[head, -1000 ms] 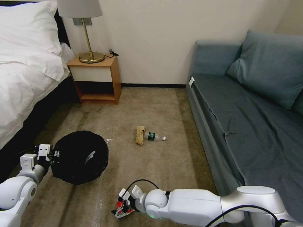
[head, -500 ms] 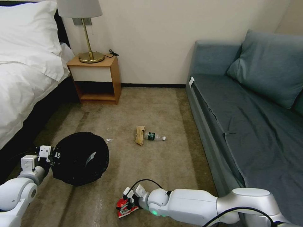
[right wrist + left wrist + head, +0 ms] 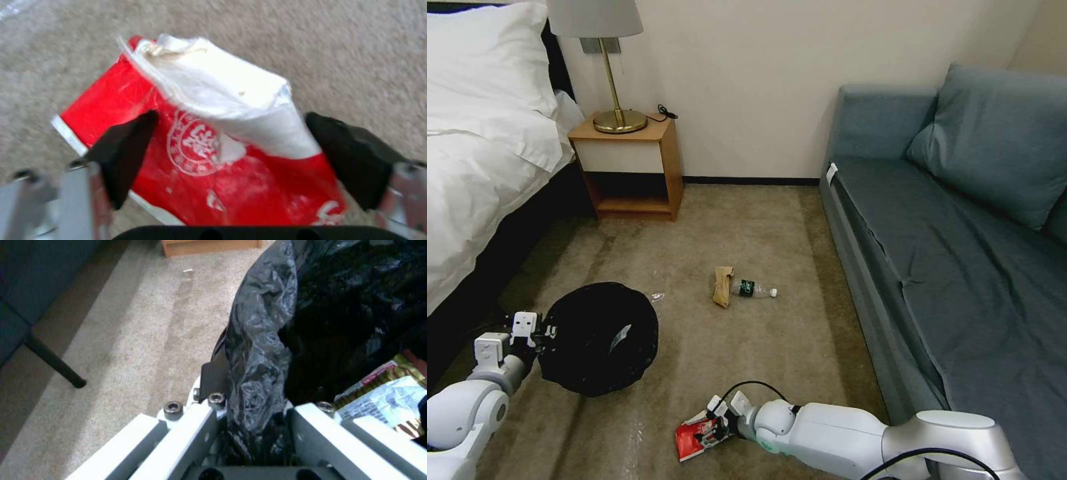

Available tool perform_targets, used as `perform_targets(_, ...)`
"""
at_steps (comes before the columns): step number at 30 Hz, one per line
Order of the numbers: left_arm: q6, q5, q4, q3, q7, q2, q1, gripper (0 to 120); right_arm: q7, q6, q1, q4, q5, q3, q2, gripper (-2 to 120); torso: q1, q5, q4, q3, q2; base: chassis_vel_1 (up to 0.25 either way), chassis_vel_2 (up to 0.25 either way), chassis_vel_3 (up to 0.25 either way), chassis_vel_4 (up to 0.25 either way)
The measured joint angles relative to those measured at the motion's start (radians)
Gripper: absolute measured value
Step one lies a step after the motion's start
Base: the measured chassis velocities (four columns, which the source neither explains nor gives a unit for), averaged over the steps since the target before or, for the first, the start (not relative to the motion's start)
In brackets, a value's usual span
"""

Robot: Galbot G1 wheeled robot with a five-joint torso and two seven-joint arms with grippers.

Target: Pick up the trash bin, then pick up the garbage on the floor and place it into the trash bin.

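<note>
Carpeted bedroom floor (image 3: pixel 747 220) between bed (image 3: pixel 474 167) and sofa (image 3: pixel 960 220), nightstand (image 3: pixel 630 163) against the wall. Over the last second my right pincer (image 3: pixel 715 427) came down toward the carpet and a bit right, and the red snack bag (image 3: pixel 694 440) stayed about where it was. In the right wrist view the red snack bag (image 3: pixel 213 156) sat between the two dark fingers (image 3: pixel 122 156), which stood apart on either side, so I read that pincer (image 3: pixel 231 160) as released around it, not yet clamped. My left pincer (image 3: pixel 537 331) stayed clenched on the liner rim of the trash bin (image 3: pixel 600 337), which drifted slightly lower in the head view; the left wrist view showed black liner (image 3: pixel 262 350) pinched at that pincer (image 3: pixel 253 426), with a yellow-brown wrapper (image 3: pixel 391 386) already inside. Tan paper wrapper (image 3: pixel 722 285) and bottle (image 3: pixel 754 289) lay touching on the carpet farther out, unmoved. Judgement: bin held, one piece in, red bag being grasped, two left.
</note>
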Motion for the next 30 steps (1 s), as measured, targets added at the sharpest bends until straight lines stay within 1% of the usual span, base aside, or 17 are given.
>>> perform_targets(1, 0.0, 0.0, 0.0, 0.0, 0.0, 0.0, 0.0, 1, 0.0, 0.0, 0.0, 0.0, 0.0, 0.0, 0.0, 82, 0.0, 0.0, 0.0, 0.0, 0.0, 0.0, 0.0, 0.0, 0.0)
perform_targets(3, -0.005, 0.002, 0.003, -0.002, 0.003, -0.001, 0.004, 1, -0.016, 0.01, -0.004, -0.014, -0.008, 0.006, -0.001, 71, 0.0, -0.0003, 0.0, 0.0, 0.0, 0.0, 0.0, 0.0, 0.0)
perform_targets(4, -0.005, 0.002, 0.003, -0.002, 0.003, -0.001, 0.004, 1, -0.016, 0.01, -0.004, -0.014, -0.008, 0.006, -0.001, 71, 0.0, -0.0003, 0.0, 0.0, 0.0, 0.0, 0.0, 0.0, 0.0)
perform_targets(6, -0.008, 0.002, 0.003, -0.004, 0.004, 0.0, 0.007, 1, -0.018, 0.016, -0.008, -0.017, -0.01, 0.01, -0.002, 59, 0.0, -0.0004, -0.0003, 0.0, 0.0, 0.0, 0.0, 0.0, 0.0)
perform_targets(9, -0.008, 0.002, 0.004, -0.005, 0.005, 0.001, 0.008, 1, -0.019, 0.017, -0.008, -0.017, -0.01, 0.011, -0.004, 56, 0.0, -0.0004, -0.0003, 0.0, 0.0, 0.0, 0.0, 0.0, 0.0)
perform_targets(10, -0.009, 0.002, 0.004, -0.005, 0.006, 0.002, 0.008, 1, -0.019, 0.02, -0.01, -0.016, -0.01, 0.011, -0.004, 48, 0.0, -0.0003, -0.0003, 0.0, 0.0, 0.0, 0.0, 0.0, 0.0)
perform_targets(11, -0.01, 0.002, 0.004, -0.005, 0.006, 0.002, 0.007, 1, -0.019, 0.023, -0.01, -0.015, -0.009, 0.011, -0.004, 42, 0.0, -0.0002, 0.0, 0.0, 0.0, 0.0, 0.0, 0.0, 0.0)
perform_targets(12, -0.01, 0.002, 0.004, -0.005, 0.006, 0.002, 0.007, 1, -0.019, 0.023, -0.01, -0.015, -0.009, 0.011, -0.004, 42, 0.0, -0.0002, 0.0, 0.0, 0.0, 0.0, 0.0, 0.0, 0.0)
perform_targets(14, -0.01, 0.002, 0.005, -0.003, 0.006, 0.002, 0.005, 1, -0.019, 0.027, -0.01, -0.011, -0.009, 0.009, -0.004, 31, 0.0, -0.0001, 0.0001, 0.0, 0.0, 0.0, 0.0, 0.0, 0.0)
perform_targets(15, -0.01, 0.002, 0.005, -0.003, 0.006, 0.002, 0.005, 1, -0.019, 0.027, -0.01, -0.011, -0.009, 0.009, -0.004, 31, 0.0, -0.0001, 0.0001, 0.0, 0.0, 0.0, 0.0, 0.0, 0.0)
perform_targets(17, -0.01, 0.002, 0.006, -0.002, 0.007, 0.002, 0.004, 1, -0.019, 0.029, -0.01, -0.009, -0.008, 0.009, -0.004, 26, 0.0, 0.0001, 0.0001, 0.0, 0.0, 0.0, 0.0, 0.0, 0.0)
perform_targets(19, -0.011, 0.003, 0.01, 0.0, 0.007, 0.002, 0.002, 1, -0.019, 0.033, -0.01, -0.005, -0.008, 0.01, -0.005, 13, 0.0, 0.0, 0.0001, 0.0, 0.0, 0.0, 0.0, 0.0, 0.0)
perform_targets(21, -0.011, 0.003, 0.01, 0.0, 0.007, 0.002, 0.002, 1, -0.018, 0.033, -0.011, -0.001, -0.008, 0.011, -0.005, 11, 0.0, 0.0, 0.0001, 0.0, 0.0, 0.0, 0.0, 0.0, 0.0)
perform_targets(23, -0.012, 0.003, 0.01, 0.0, 0.008, 0.004, 0.003, 1, -0.016, 0.034, -0.01, 0.017, -0.012, 0.017, -0.009, 4, 0.0, -0.0001, 0.0002, 0.0, 0.0, 0.0, 0.0, 0.0, 0.0)
perform_targets(25, -0.012, 0.003, 0.01, 0.0, 0.008, 0.005, 0.003, 1, -0.011, 0.035, -0.007, 0.034, -0.02, 0.025, -0.014, 1, 0.0, -0.0001, 0.0002, 0.0, 0.0, 0.0, 0.0, 0.0, 0.0)
perform_targets(27, -0.012, 0.002, 0.01, -0.001, 0.008, 0.006, 0.003, 1, -0.002, 0.037, -0.003, 0.048, -0.029, 0.035, -0.017, 1, 0.0, -0.0001, 0.0002, 0.0, 0.0, 0.0, 0.0, 0.0, 0.0)
perform_targets(30, -0.021, 0.013, 0.025, -0.005, 0.012, 0.009, 0.002, 1, 0.022, 0.039, 0.011, 0.088, -0.043, 0.11, -0.02, 1, 0.0, 0.0, 0.0001, 0.0, 0.0, 0.0, 0.0, 0.0, 0.0)
